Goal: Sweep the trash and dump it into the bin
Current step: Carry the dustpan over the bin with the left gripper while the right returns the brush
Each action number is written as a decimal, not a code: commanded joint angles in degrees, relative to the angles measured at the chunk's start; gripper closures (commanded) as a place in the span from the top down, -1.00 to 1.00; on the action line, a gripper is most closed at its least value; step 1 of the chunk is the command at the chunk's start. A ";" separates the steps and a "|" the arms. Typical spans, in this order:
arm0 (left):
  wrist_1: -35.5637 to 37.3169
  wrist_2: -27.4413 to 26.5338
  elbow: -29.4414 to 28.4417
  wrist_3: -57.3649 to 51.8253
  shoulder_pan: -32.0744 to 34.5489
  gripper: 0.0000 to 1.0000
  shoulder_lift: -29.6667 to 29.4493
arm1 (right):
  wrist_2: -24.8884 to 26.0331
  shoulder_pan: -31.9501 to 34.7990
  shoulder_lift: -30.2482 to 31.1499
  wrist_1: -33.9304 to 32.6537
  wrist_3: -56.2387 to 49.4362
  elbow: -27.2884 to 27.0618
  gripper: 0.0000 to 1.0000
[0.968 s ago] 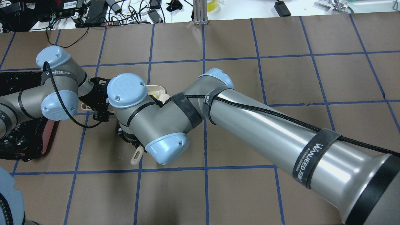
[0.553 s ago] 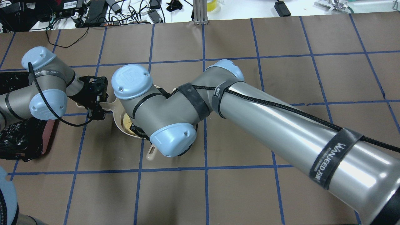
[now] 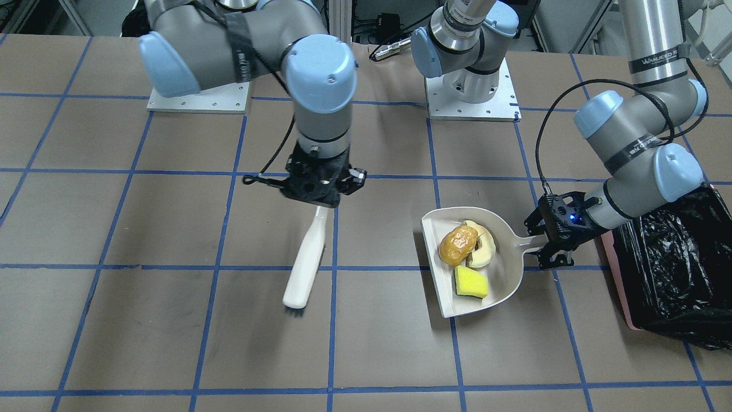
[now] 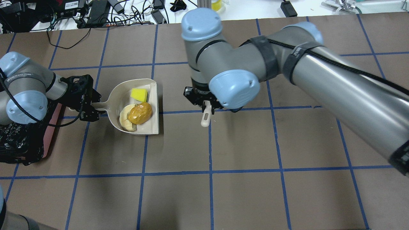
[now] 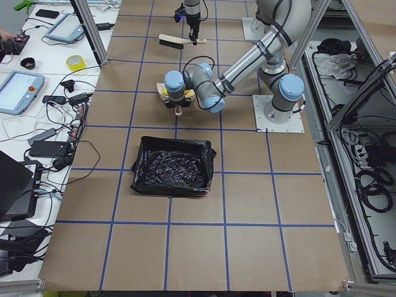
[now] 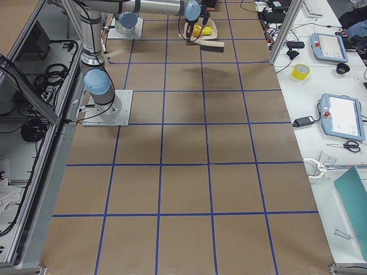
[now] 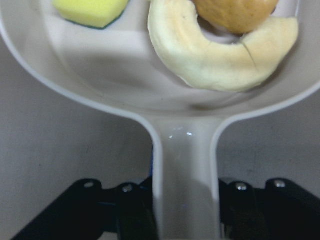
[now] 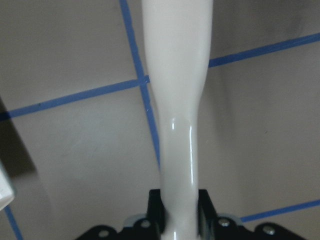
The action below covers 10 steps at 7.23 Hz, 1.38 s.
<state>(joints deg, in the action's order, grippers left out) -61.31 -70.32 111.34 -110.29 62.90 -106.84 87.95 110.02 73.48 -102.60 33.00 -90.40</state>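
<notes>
Since the earlier overhead frame, the right arm had swung away to the robot's right, taking the brush (image 3: 306,257) with it and uncovering the dustpan (image 4: 150,127), while the left arm had drawn back a little toward the bin (image 3: 669,257).

The right pincer (image 3: 320,203) pinched the brush by its handle, bristle end down near the tabletop (image 3: 171,320), well apart from the dustpan. The left pincer (image 3: 540,243) was pressed onto the dustpan's handle, as the left wrist view showed. Whether the pan rested on the tabletop or hung just above it could not be told.

All the trash lay in the pan. The orange lump (image 3: 457,245) sat against the cream slice (image 3: 483,252) near the handle end, and the yellow sponge (image 3: 470,283) lay just beside them. The bin stood near the pan's handle end, behind the left pincer.

Sweeping looked finished; dumping remained. The three pieces were probably light and loose. The glossy lump seemed likely to roll, the sponge soft, and the slice apt to slide on smooth plastic. None needed gripping directly. The stiff pan was best carried by its handle, where it was already held, with the open lip kept raised until it was over the bin.
</notes>
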 commanded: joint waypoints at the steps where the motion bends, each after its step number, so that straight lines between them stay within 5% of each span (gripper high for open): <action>1: -7.37 3.25 -3.29 -0.98 -4.09 -1.00 1.71 | 0.12 -14.50 1.05 2.84 -17.27 -0.22 -1.00; 3: -23.26 3.78 -13.99 -6.06 -7.95 -1.00 3.04 | 0.47 -25.94 0.53 2.67 -33.81 -0.74 -1.00; 5: -31.12 3.96 -18.68 -10.63 -13.91 -1.00 3.83 | 4.91 -33.96 -0.52 1.63 -44.80 -1.97 -1.00; 10: -45.65 -2.97 -35.55 -13.55 -30.27 -1.00 -0.81 | 5.92 -38.21 -4.39 -5.05 -51.17 -3.65 -1.00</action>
<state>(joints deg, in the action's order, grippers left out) -104.27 -71.19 80.18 -123.76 36.17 -105.90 93.71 72.28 70.11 -106.12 -16.04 -93.67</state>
